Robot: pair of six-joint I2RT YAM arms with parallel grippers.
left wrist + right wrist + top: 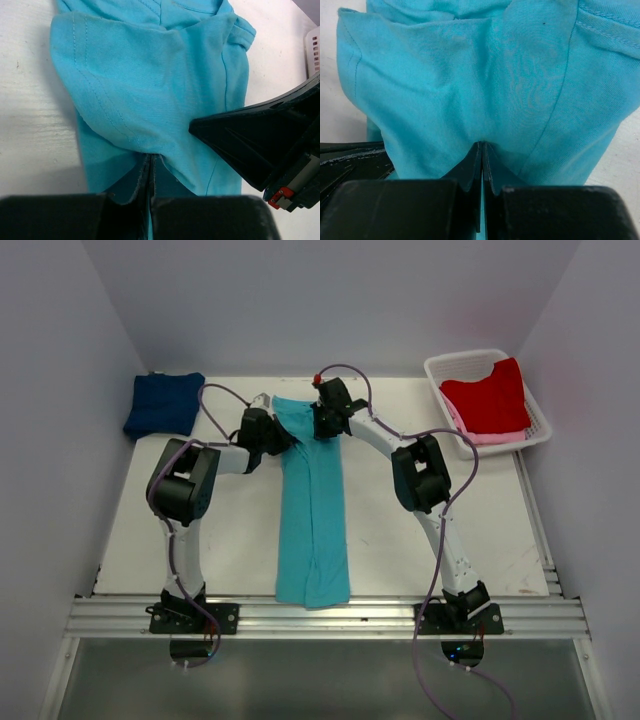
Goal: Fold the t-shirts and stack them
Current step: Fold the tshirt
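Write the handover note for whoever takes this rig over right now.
Left gripper: shut on the far end of the turquoise t-shirt.
Right gripper: shut on the same far end, next to the left one.
Things: the turquoise t-shirt lies as a long narrow strip down the middle of the table. The navy t-shirt sits folded at the far left corner. The red t-shirt lies on the pink t-shirt in the basket, far right.
Done: navy folded; turquoise narrowed lengthwise.
Left: fold turquoise across and stack it, probably on navy; then red and pink.
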